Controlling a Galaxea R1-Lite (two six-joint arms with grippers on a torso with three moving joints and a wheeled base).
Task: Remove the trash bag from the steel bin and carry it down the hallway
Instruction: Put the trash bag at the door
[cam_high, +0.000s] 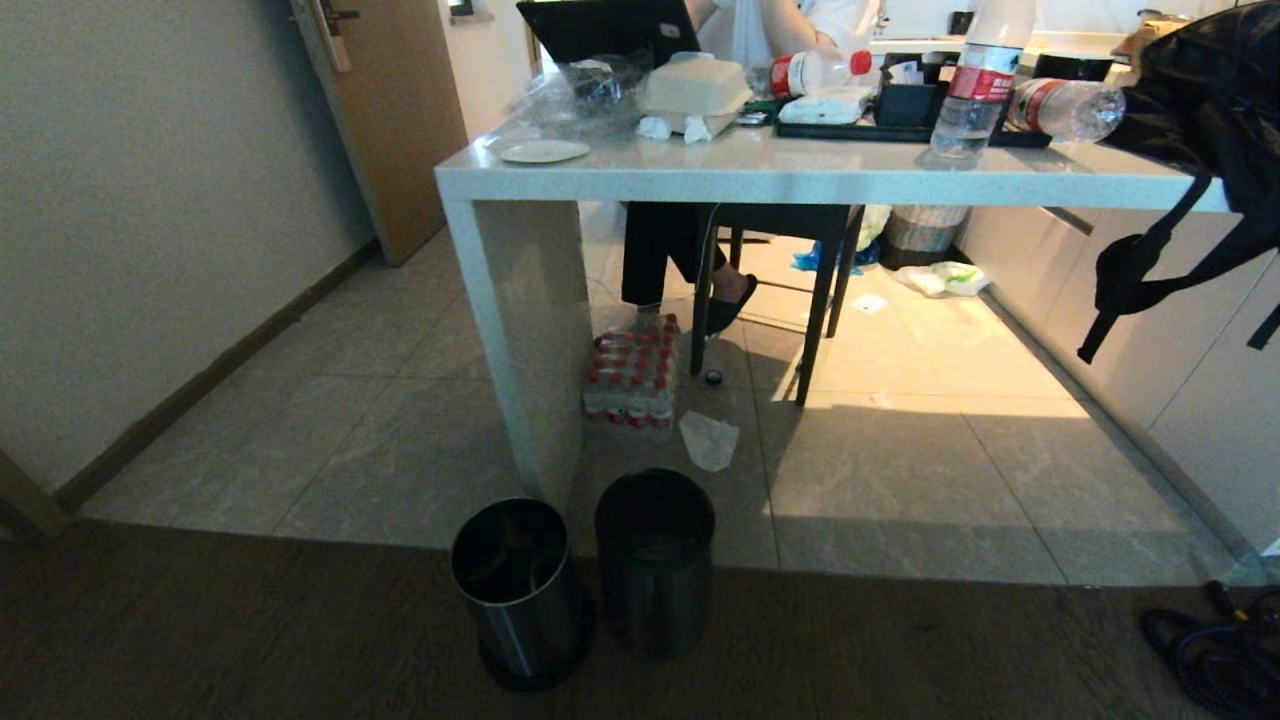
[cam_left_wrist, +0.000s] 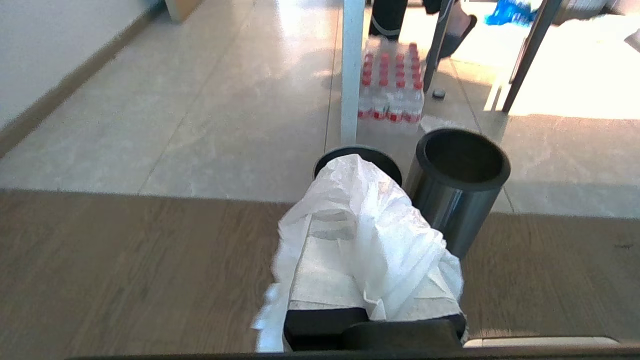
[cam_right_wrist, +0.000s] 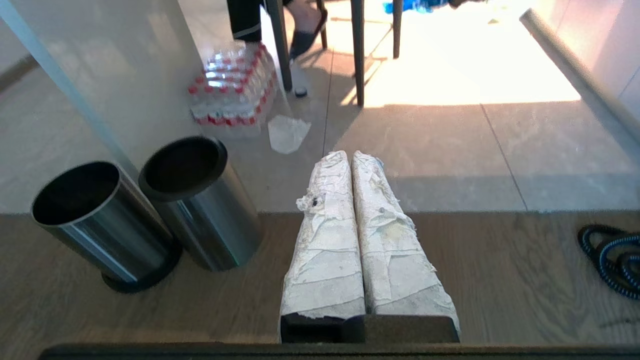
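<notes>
Counts first, L to R. You've got 2 bins on the floor: the steel bin (cam_high: 518, 590) w/ black base ring at approx 7 o'clock in head view, and a darker bin (cam_high: 655, 560) touching or just beside it on its right. Both sit at the seam where dark wood floor (cam_high: 250, 640) meets grey tile floor (cam_high: 900, 470).

1 trash bag (cam_left_wrist: 365, 240): thin white plastic, draped over the left gripper (cam_left_wrist: 372, 280), whose taped fingers are clamped together on it. Bag is out of the bin; in left wrist view it hangs in front of the steel bin's rim. Steel bin looks empty in the head and right wrist views.

Right gripper (cam_right_wrist: 354, 165): 2 tape-wrapped fingers pressed together, nothing between them, above the floor seam, to the right of the bins. Neither arm shows in head view.

1 shrink-wrapped pack of red-cap water bottles (cam_high: 633, 372) under the table, approx 12 o'clock from the bins. 1 crumpled clear wrapper (cam_high: 709, 440) beside it on tile. 1 small dark cap (cam_high: 713, 377) near the chair leg.

1 white table (cam_high: 800, 175), cluttered: 3 loose bottles, 1 white clamshell box (cam_high: 695, 90), 1 plate (cam_high: 544, 151). 1 person seated behind it, legs (cam_high: 655, 255) visible. 1 black backpack (cam_high: 1215, 90) at the right end.

Room: plain wall and wood door (cam_high: 395, 110) at left, pale cabinets right, coiled cable (cam_high: 1215, 655) at approx 4 o'clock.
</notes>
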